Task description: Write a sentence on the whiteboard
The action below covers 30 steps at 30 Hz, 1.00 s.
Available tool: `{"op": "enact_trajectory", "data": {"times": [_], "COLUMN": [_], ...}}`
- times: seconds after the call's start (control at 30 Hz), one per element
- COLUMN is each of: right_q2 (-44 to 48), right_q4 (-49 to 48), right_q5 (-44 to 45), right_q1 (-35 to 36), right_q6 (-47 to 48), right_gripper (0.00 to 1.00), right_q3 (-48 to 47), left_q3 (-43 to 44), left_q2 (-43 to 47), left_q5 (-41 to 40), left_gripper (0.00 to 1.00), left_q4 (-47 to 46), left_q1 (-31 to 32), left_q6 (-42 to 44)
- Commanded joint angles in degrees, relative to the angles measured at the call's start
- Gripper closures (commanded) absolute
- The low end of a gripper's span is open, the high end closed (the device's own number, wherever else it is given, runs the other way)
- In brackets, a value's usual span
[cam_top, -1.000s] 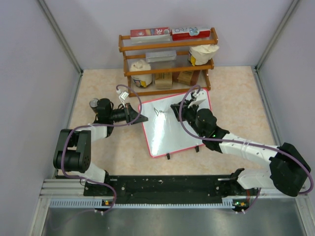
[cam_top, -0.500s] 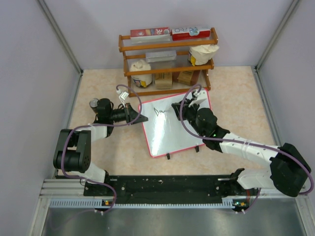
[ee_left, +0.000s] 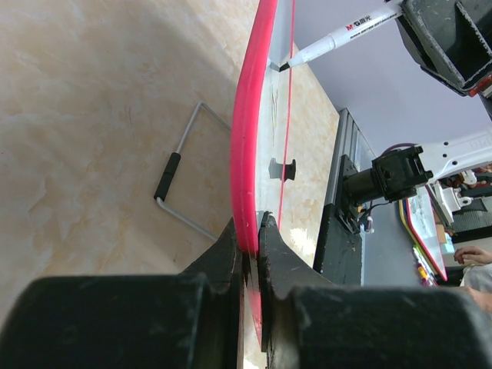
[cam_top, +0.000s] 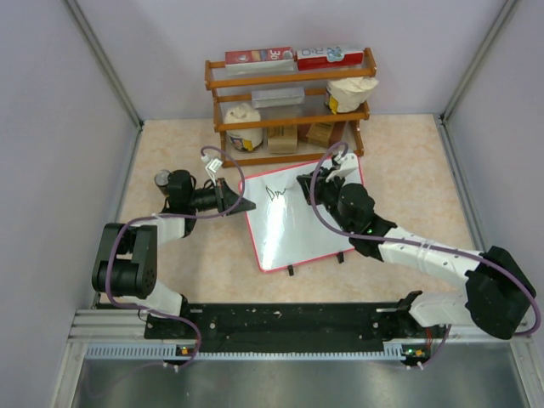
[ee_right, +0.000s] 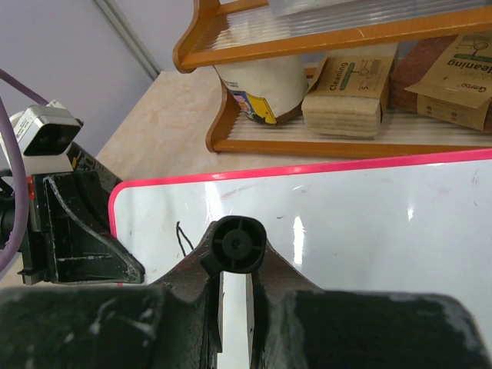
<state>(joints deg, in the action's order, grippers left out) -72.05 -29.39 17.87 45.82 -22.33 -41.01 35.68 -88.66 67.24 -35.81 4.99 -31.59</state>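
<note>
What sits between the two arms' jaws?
The whiteboard, bearing a few black strokes of the sentence; the top view shows it best.

chg: sentence [cam_top: 274, 195] grows, more black strokes vs the small mark 1 s ago | right pincer [cam_top: 305, 181] w/ marker [ee_right: 233, 244] now sits slightly further right + toward far edge of whiteboard [cam_top: 297, 238] | right forearm shifts a little w/ it
</note>
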Motion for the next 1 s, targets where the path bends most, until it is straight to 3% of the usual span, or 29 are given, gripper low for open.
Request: {"op": "enact_trajectory", "data": {"times": [0.0,0.63,0.97], "right_q2": [-1.34,-0.9,1.3], "right_q4": [0.29,3.46,4.51], "right_q5": [-0.55,-5.21,-2.76], "right_q1": [-0.91,-0.91,-0.91], "right_q6": [0.35,-0.61,-0.96], "right_gripper": [1.0,1.0,1.0], "right_q3": [-2.49,-0.12,2.34], "left_q3": [-0.09,0.0,0.18], "left_q2": [-0.9,-0.9,-1.07], "left_q5": [-0.97,-1.06,-1.06], "left_gripper": [1.0,1.0,1.0], "left_q4": [-0.75,-0.49,-0.49], "left_q1": [0.98,0.98,0.98], "left_q6": [10.41,10.59,10.59]}}
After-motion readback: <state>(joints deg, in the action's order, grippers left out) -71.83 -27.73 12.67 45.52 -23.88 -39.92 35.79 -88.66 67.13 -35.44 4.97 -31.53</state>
